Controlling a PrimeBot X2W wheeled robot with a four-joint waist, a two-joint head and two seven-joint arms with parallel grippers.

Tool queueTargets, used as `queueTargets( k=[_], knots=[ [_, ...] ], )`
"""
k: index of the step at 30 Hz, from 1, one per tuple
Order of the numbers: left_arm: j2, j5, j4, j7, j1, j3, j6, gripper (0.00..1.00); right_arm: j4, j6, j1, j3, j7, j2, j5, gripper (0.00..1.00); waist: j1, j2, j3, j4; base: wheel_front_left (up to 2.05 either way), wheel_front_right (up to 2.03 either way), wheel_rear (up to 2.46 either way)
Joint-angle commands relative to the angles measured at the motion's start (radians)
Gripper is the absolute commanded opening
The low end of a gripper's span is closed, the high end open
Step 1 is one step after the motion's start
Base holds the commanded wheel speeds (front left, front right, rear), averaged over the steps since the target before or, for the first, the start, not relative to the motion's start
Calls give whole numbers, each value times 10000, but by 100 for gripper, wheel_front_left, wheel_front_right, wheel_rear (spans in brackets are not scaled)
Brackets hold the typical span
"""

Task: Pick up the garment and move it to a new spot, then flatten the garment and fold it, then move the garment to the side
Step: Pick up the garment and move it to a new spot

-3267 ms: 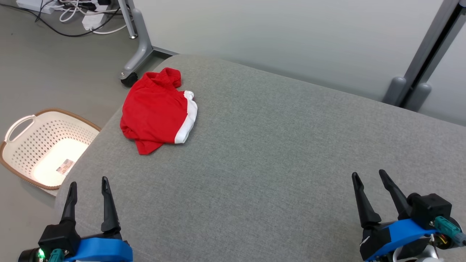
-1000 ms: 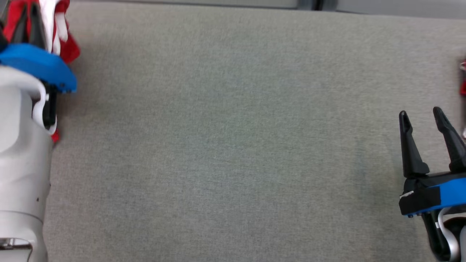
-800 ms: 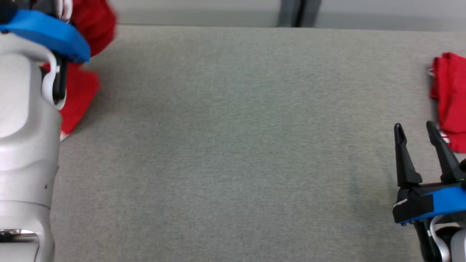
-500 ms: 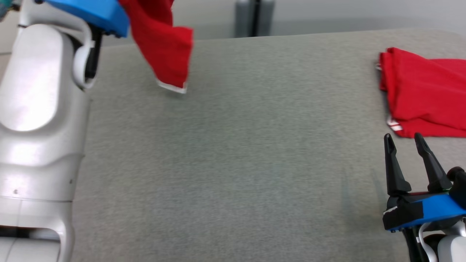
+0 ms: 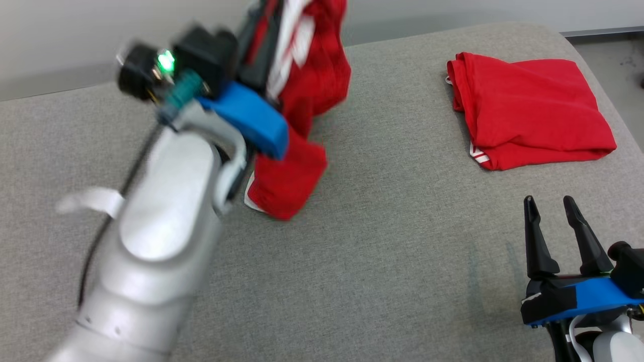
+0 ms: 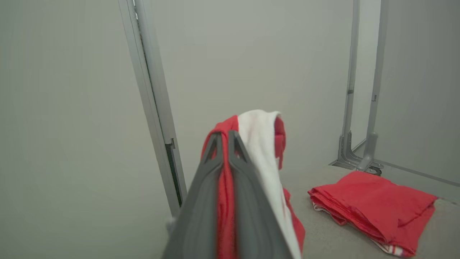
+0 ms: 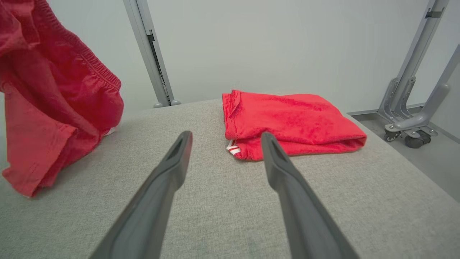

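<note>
The garment (image 5: pixel 312 85), red shorts with white trim, hangs bunched from my left gripper (image 5: pixel 269 12), which is shut on its top over the middle of the grey cushioned surface (image 5: pixel 392 261). Its lower end (image 5: pixel 284 183) hangs clear of the cushion. In the left wrist view the two fingers are pressed together on red cloth at my left gripper (image 6: pixel 224 138), and the white band of the garment (image 6: pixel 260 151) drapes over the right finger. My right gripper (image 5: pixel 548 203) stands open and empty at the near right, low over the cushion. In the right wrist view it (image 7: pixel 226 138) is open, with the hanging garment (image 7: pixel 54 108) to its left.
A second red garment (image 5: pixel 528 110), folded flat, lies at the far right of the cushion, ahead of my right gripper (image 7: pixel 287 118). The cushion's rounded right edge (image 5: pixel 611 108) drops to the floor. Grey frame legs on castors (image 7: pixel 409 122) stand beyond it, by a pale wall.
The head view has swung to the right, bringing the folded garment into it. My left arm has lifted the red shorts and carried them toward the cushion's middle. The right gripper has stayed open.
</note>
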Motion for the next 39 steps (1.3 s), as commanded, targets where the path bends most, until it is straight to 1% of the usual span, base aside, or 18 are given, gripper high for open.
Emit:
queueTargets(
  k=[1,10,16,17,18,19,23,28,35,39],
  knots=[
    [-42,-24,47,-70,368,-101,53,0,43,6,15,-9,-74,28,2,100,1,0,-13,-9,0,0,0],
    [-464,-299,779,-349,2877,-1371,24,0,154,6,26,54,-52,27,30,100,1,0,-51,120,0,0,0],
    [-600,-501,1163,-469,3838,-2514,-45,0,229,6,128,56,-39,25,24,100,1,0,-120,296,0,0,0],
    [-608,-544,1178,-531,3898,-2632,-12,18,250,6,142,61,-36,25,15,100,1,0,-147,326,0,0,0],
    [-609,-600,1179,-594,3930,-2752,36,67,272,6,155,59,-36,26,15,100,1,0,-192,364,0,0,0],
    [-615,-638,1163,-677,3953,-2821,109,100,300,6,171,74,-29,26,15,100,1,0,-240,390,0,0,0],
    [-611,-907,902,-1100,3805,-2945,494,100,415,6,240,144,-11,26,18,100,1,0,-498,501,0,0,0],
    [-546,-1081,582,-1507,3827,-2475,1085,100,560,6,399,156,6,25,-15,100,1,0,-894,680,0,0,0],
    [208,-1283,-242,-1724,4481,-1362,1788,100,591,6,682,143,56,22,-73,100,1,0,-1386,1095,0,0,0],
    [674,-1381,-832,-1736,4987,-693,2095,100,523,6,840,94,109,24,-91,100,1,0,-1571,1413,0,0,0]
  ],
)
